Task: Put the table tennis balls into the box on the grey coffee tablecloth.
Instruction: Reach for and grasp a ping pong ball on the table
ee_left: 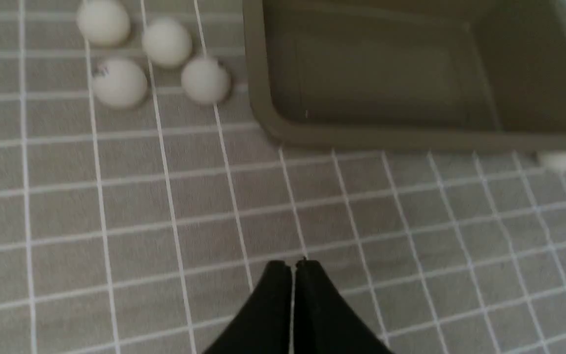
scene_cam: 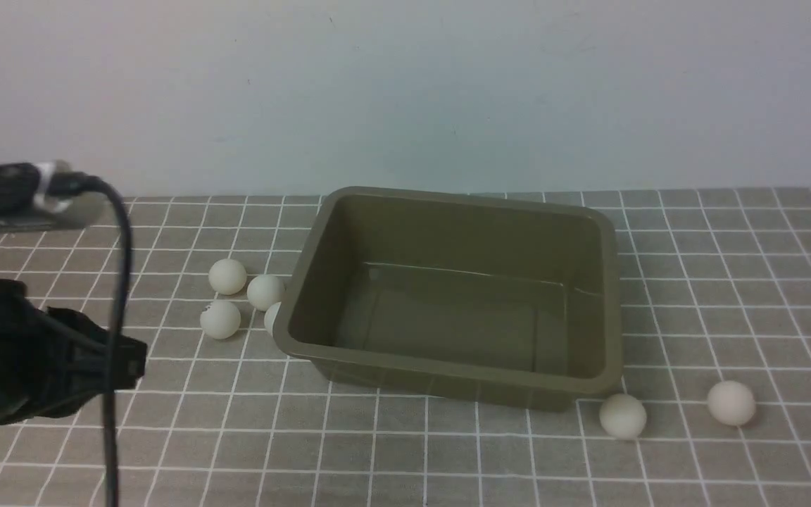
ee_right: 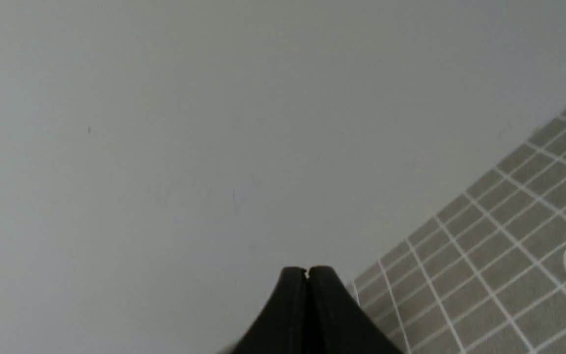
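Gridded tablecloth [scene_cam: 405, 451] carries box [scene_cam: 448, 369], long axis left-right.

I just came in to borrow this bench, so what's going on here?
A two-armed robot is meant to gather table tennis balls into the olive box on the grey checked tablecloth. The box is empty. Four balls lie clustered by its left side; three more balls sit to its right. The left pincer is shut, holds nothing and hangs over bare cloth short of the cluster. The right pincer is shut too, aimed mostly at the wall.
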